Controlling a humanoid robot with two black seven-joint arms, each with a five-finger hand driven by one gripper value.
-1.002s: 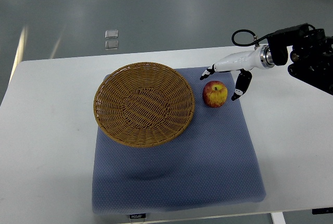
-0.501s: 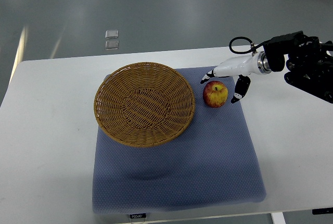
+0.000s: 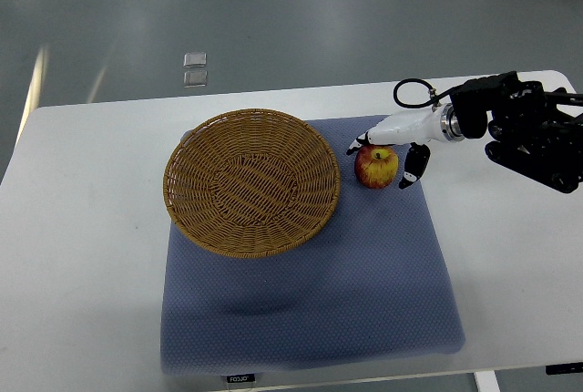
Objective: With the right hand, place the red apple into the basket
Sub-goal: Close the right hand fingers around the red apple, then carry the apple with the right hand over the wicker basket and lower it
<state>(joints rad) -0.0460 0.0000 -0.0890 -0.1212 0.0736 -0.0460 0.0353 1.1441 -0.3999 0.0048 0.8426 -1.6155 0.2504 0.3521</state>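
A red and yellow apple (image 3: 376, 167) stands on the blue mat (image 3: 310, 301), just right of the round wicker basket (image 3: 252, 181). My right hand (image 3: 383, 160) reaches in from the right edge and straddles the apple from behind. Its white fingers (image 3: 366, 138) are spread along the apple's far side and the thumb (image 3: 412, 169) hangs at the apple's right. The hand is open and close around the fruit, which rests on the mat. The basket holds nothing. The left arm does not show.
The mat lies on a white table (image 3: 82, 264). The right arm's black forearm (image 3: 533, 132) sits over the table's right end. Two small clear squares (image 3: 195, 67) lie on the grey floor beyond the table.
My right hand has moved lower, closing in around the apple. The apple and the basket have stayed put.
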